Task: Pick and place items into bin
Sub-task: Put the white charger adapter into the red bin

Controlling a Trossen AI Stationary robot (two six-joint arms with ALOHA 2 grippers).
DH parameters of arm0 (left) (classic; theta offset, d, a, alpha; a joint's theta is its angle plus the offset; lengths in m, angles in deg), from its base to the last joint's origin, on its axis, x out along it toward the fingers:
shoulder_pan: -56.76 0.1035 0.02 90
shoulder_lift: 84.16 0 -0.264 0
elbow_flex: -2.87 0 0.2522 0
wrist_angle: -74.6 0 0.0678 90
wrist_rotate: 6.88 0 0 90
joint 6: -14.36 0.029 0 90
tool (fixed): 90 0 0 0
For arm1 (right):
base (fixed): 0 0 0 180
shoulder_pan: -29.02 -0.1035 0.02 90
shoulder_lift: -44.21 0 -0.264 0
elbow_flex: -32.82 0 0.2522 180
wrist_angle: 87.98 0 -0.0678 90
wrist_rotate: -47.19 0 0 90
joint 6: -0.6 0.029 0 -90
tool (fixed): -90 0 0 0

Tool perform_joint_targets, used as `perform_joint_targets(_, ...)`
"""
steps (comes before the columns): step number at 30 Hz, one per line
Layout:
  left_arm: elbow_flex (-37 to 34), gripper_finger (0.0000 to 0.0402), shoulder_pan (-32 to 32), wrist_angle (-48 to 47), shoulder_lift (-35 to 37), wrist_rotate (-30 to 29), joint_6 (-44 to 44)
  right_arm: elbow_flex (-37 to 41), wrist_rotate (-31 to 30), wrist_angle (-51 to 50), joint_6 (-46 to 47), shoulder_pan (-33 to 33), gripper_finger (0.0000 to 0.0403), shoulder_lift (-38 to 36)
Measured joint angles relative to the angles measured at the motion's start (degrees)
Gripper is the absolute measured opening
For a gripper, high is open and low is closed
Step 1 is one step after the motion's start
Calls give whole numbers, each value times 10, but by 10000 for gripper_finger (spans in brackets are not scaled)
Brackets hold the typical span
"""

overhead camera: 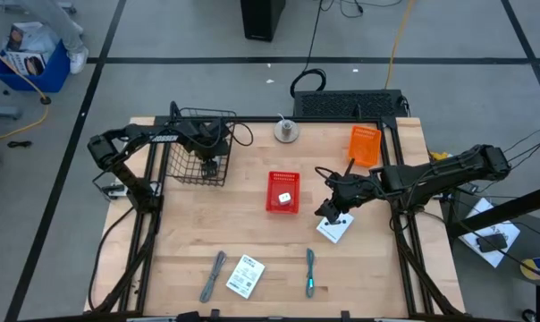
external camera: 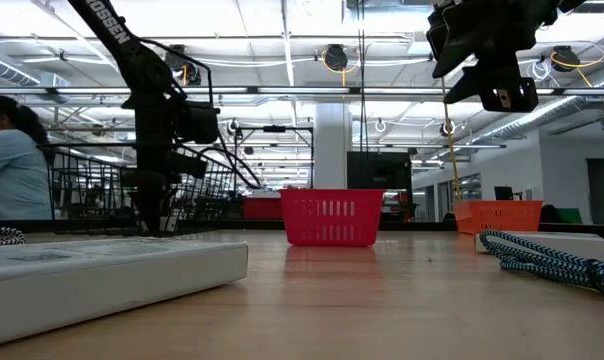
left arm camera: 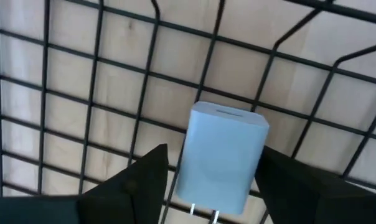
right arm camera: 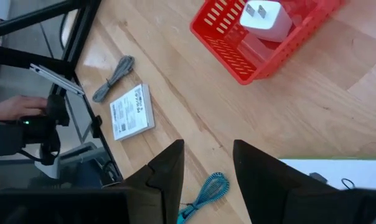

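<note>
Running this remotely rn, quick status: left gripper (left arm camera: pixel 210 186) is hanging inside the black wire-mesh basket (overhead camera: pixel 197 143) at the table's back-left, and it's closing on a small white block w/ two metal prongs, basically a charger plug (left arm camera: pixel 220 155), w/ its dark fingers (left arm camera: pixel 138 183) spread about as wide as the block, one on each side, so I'm reading this as the pick-up step for that item. Can't tell from wrist cam if the fingers are touching the mesh floor yet. Next move imo: close the jaws on the block, then lift straight up so nothing's catching on the wire wall. Right gripper (right arm camera: pixel 206 171) is hovering above the flat white packet (overhead camera: pixel 334 230) right of centre, jaws part open w/ nothing in them; prob going for that next, needs a clean descent since it's lying flat. Another white block (right arm camera: pixel 266 17) is sitting in the small red plastic basket (overhead camera: pixel 283 191) mid-table. Still waiting near the front edge: grey bundled cable (overhead camera: pixel 213 275), second white printed packet (overhead camera: pixel 245 275), teal bundled cable (overhead camera: pixel 310 272).
</note>
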Motion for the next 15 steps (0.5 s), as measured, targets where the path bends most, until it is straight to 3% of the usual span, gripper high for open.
perform_joint_targets(5, 0, 159, 0, -4, -1, 10, -5, 0, -1, 7, 6, 0, 130, 0)
perform_joint_targets(15, 7, 155, 0, -20, -2, 11, -54, 0, -3, 8, 5, 0, 130, 0)
